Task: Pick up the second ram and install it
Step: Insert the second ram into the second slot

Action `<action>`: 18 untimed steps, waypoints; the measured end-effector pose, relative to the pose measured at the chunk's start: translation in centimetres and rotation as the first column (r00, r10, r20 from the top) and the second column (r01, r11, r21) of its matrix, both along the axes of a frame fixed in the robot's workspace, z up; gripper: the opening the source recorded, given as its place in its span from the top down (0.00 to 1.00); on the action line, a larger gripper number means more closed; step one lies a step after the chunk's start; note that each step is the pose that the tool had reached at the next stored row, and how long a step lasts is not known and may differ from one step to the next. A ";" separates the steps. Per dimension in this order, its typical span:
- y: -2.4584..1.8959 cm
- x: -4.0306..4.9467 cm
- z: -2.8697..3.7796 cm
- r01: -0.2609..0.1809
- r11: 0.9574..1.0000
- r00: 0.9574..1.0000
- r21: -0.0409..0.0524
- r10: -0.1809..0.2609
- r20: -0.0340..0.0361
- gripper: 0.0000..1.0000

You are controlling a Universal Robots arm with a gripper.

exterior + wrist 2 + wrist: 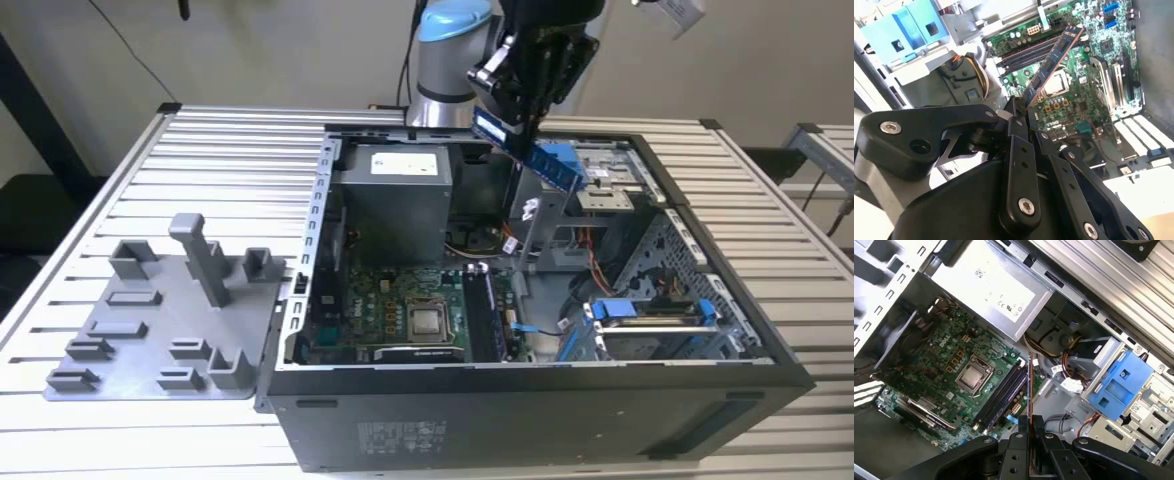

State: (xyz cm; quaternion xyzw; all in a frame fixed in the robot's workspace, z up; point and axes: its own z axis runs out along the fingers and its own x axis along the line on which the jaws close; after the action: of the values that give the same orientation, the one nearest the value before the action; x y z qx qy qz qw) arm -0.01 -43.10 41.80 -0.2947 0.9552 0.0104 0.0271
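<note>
**Ram stick held in the claw above the open computer case**

The claw (515,113) is clamped on the ram (529,149), its black fingers (1015,131) pinched around the middle of the stick. The rest of the stick juts out on both sides of the fingertips. In the exterior view the ram hangs tilted in the air over the far part of the computer case (534,420), above its rim and clear of everything inside.

The case lies on its side on the slatted desk (134,180) with its open side up. Inside it, the motherboard (387,310) lies flat, with the processor (429,322) near its middle and the memory slots (483,310) just beside that, towards the exterior view's right. The grey power supply (394,200) sits at the far end of the case.

In the second wrist view the claw (1021,116) grips the ram (1054,60), whose flat face with its chips shows against the motherboard (1079,105) below. The stick is not seated in the memory slots (1024,55). In the first wrist view the ram (1030,385) appears edge-on, rising from the claw (1030,422) beside the memory slots (1001,395), with a blue drive bracket (1119,385) off to one side.

On the desk at the exterior view's left, just beside the case, lies a grey fixture plate (160,320) with upright posts
</note>
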 end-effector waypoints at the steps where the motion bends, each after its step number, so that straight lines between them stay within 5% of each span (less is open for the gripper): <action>1: 0.00 0.00 0.00 0.011 1.000 1.000 0.000 -0.011 0.000 0.85; 11: 0.00 0.00 -0.01 0.123 0.992 0.992 0.000 -0.123 0.000 0.85; 18: 0.00 0.00 -0.03 0.216 0.976 0.976 0.000 -0.216 0.000 0.85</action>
State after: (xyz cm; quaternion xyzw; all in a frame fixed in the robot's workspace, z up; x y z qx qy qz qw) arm -0.01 -43.10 41.77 -0.1889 0.9816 0.0074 0.0281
